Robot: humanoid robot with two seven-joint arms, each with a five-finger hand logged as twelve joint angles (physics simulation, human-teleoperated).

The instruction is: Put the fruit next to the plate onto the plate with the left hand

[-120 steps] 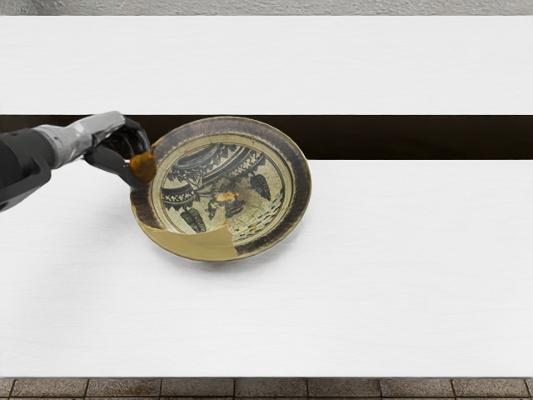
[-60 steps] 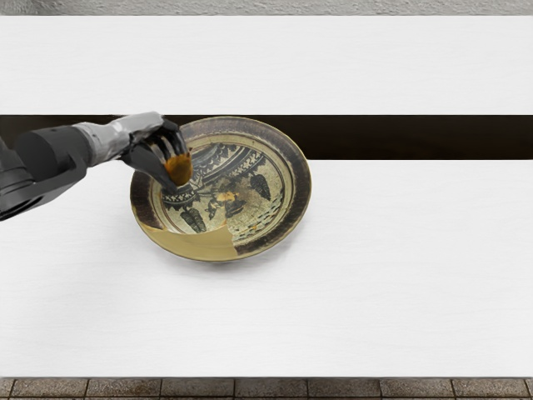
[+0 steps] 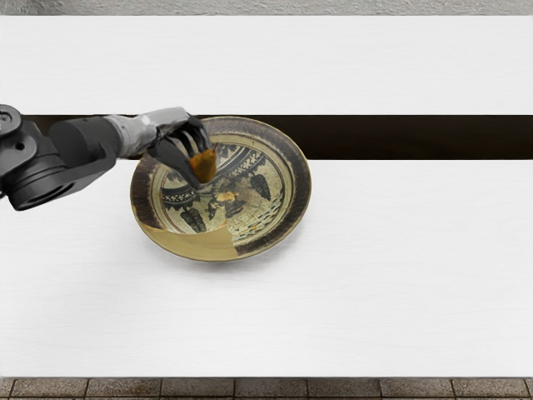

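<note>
Head view shows the left hand (image 3: 185, 148) reaching in from the left edge of the frame, its black fingers clamped around the fruit (image 3: 204, 163), a small, oblong, glossy orange-brown piece. The fruit sits over the upper-left part of the plate (image 3: 298, 187), inside the rim; whether it touches the dish cannot be told. The plate is round and shallow, with a dark brown worn rim, a tan centre painted with dark leaf-like figures, and a plain ochre patch at its lower left. The arm (image 3: 75, 154) is a dark grey cylinder with a silvery wrist. The table (image 3: 391, 275) is matte white with faint grain, and a dark band crosses behind the plate.
</note>
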